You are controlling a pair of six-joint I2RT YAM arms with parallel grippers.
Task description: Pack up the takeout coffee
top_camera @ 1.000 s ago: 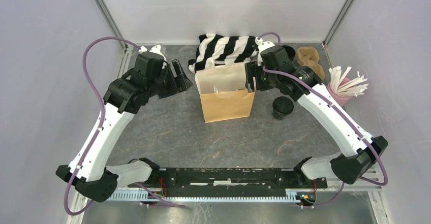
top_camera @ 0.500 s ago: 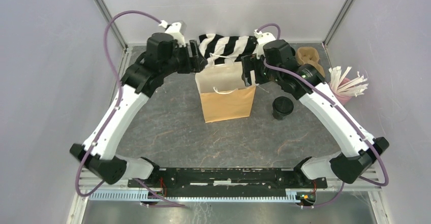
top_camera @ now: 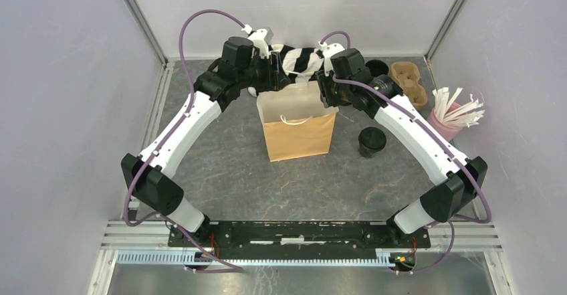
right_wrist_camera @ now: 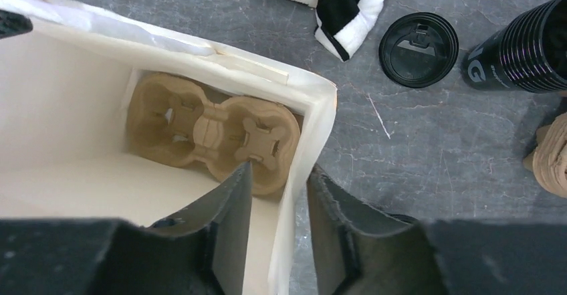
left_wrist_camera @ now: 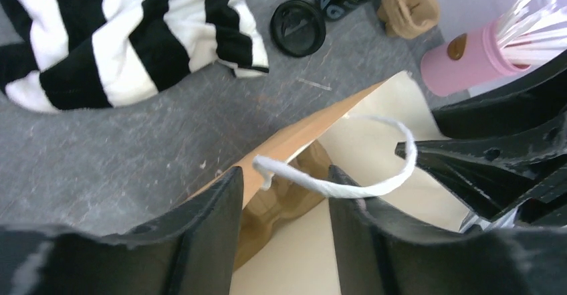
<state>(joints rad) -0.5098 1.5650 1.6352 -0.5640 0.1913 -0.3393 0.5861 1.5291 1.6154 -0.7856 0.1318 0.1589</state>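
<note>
1. At the centre of the top view the brown paper bag stands upright with its mouth open; a cardboard cup carrier lies flat on its floor.
2. Left gripper: jaws part open, astride the bag's rim next to the white rope handle; gaps show beside the paper, nothing pinched yet.
3. Right gripper: jaws part open astride the opposite rim, 1 finger inside and 1 outside; it holds nothing.
4. The takeout coffee, lid on, stands on the table just right of the bag in the top view, touched by neither arm; don't confuse it with the loose lid or the lidless black cup at upper right of the right wrist view.
5. Step in hand, as I read it: grip both rims to hold the mouth wide. To do it well: close on paper only, rope clear of the left jaws; bite deep enough not to slip; pull the 2 sides apart gently and evenly, or the bag may tip or tear; leave a carrier pocket unobstructed for the coffee.
</note>
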